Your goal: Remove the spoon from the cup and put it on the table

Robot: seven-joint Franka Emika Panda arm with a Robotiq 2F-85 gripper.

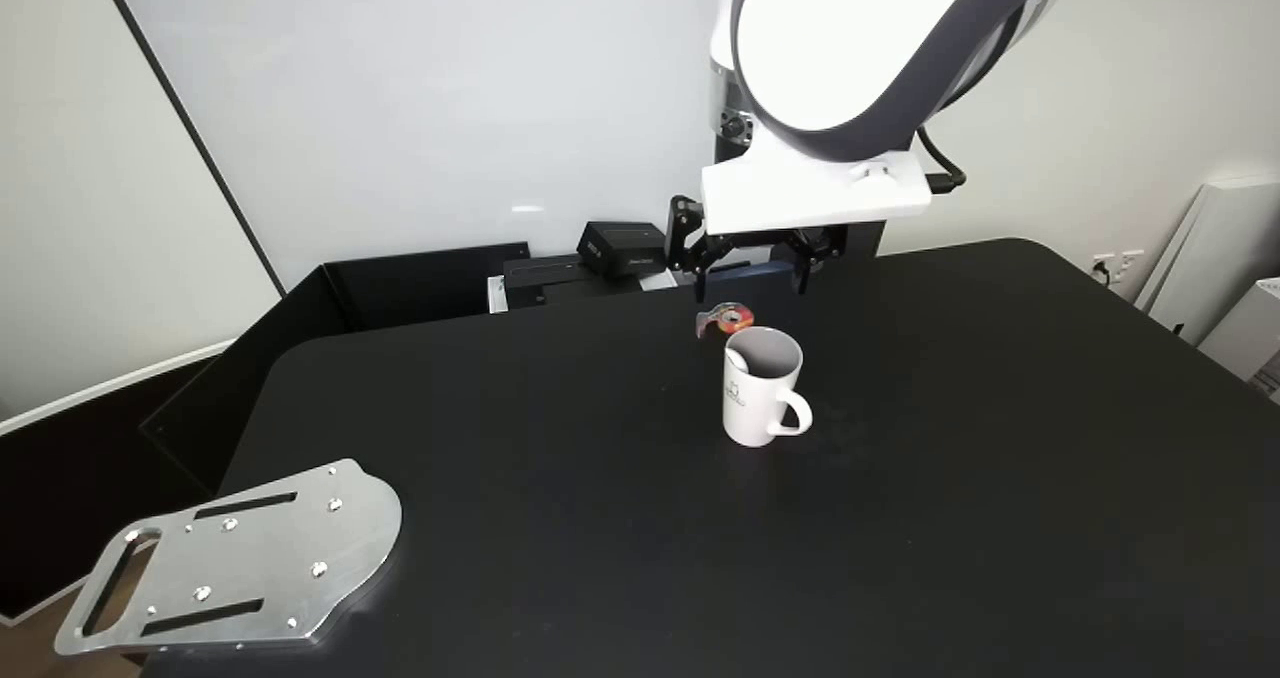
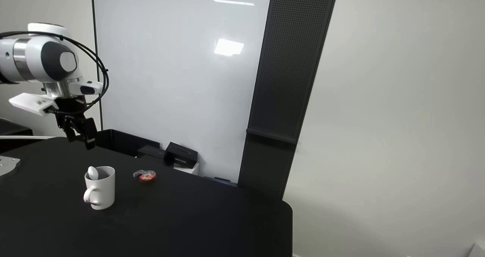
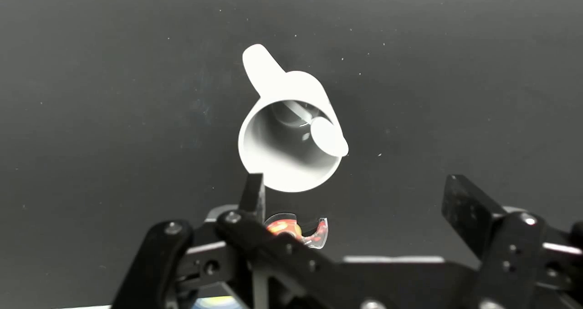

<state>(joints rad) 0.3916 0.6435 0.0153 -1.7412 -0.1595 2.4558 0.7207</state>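
The white cup [image 1: 750, 416] stands upright on the black table [image 1: 560, 518]; it also shows in an exterior view [image 2: 107, 192] and the wrist view [image 3: 300, 86]. The white spoon [image 3: 329, 136] leans inside it, bowl end up at the rim and handle down in the cup. The spoon's bowl shows in both exterior views [image 1: 737, 360] [image 2: 93, 173]. My gripper [image 3: 354, 181] is open and empty, its fingers wide apart. It hangs above the table, higher than the cup and apart from it, as an exterior view of the gripper [image 1: 750, 288] shows.
A red tape dispenser [image 1: 733, 318] lies on the table close to the cup. A grey metal plate [image 1: 260, 558] with slots lies at the table's edge. Black boxes [image 1: 622, 248] stand behind the table's back edge by the whiteboard [image 2: 182, 60].
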